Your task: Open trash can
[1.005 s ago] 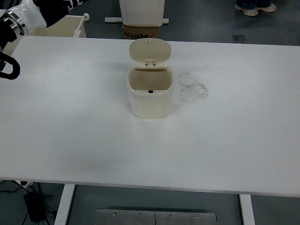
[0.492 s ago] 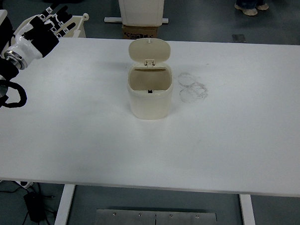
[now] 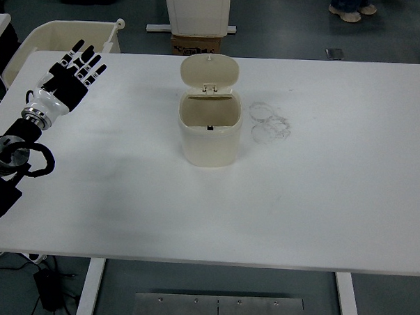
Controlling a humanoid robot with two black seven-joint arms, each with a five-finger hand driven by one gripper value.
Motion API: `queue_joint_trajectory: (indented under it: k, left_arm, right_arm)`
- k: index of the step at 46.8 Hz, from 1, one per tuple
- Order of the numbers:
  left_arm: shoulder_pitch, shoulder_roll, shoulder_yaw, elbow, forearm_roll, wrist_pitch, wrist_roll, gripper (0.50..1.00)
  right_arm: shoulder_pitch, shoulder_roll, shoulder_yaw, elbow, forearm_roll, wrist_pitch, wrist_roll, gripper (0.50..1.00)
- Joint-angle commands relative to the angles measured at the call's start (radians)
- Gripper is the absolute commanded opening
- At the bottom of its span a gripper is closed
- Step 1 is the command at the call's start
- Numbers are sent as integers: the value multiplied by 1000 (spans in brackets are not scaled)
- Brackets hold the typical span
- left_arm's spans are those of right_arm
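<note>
The fingers (image 3: 85, 56) of the left hand (image 3: 72, 78) are spread flat and extended, holding nothing. The hand hovers over the left part of the white table (image 3: 319, 204), well apart from the trash can (image 3: 210, 129), with its arm entering from the lower left edge. This open posture, clear of the work, suggests a hand standing free of the can rather than set to press or grip. The right hand is not in view.

The trash can stands upright near the table centre, slightly toward the far edge. It is a small cream bin with rounded corners. Its lid (image 3: 210, 71) is tilted up and back on a hinge at the far rim, exposing an apparently empty interior. On this evidence, the opening step appears complete.

Faint ring marks (image 3: 269, 123) lie on the table just right of the can.
</note>
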Motion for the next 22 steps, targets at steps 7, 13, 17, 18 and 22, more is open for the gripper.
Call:
queue_joint_trajectory:
  k: [7, 13, 17, 18, 22]
  left_arm:
    - [-1, -34, 2, 16, 0, 0, 0, 1000]
    - [-1, -60, 2, 28, 7, 0, 2, 1000]
    - [-1, -69, 2, 34, 9, -2, 0, 1000]
    - [-1, -72, 2, 34, 9, -2, 0, 1000]
    - [-1, -85, 3, 36, 14, -3, 0, 1000]
  right_arm:
    - [0, 0, 0, 0, 4, 0, 0, 993]
    - [0, 0, 0, 1, 5, 0, 0, 993]
    - [0, 0, 0, 1, 5, 0, 0, 993]
    - [0, 0, 0, 1, 5, 0, 0, 993]
    - [0, 0, 0, 0, 7, 0, 0, 993]
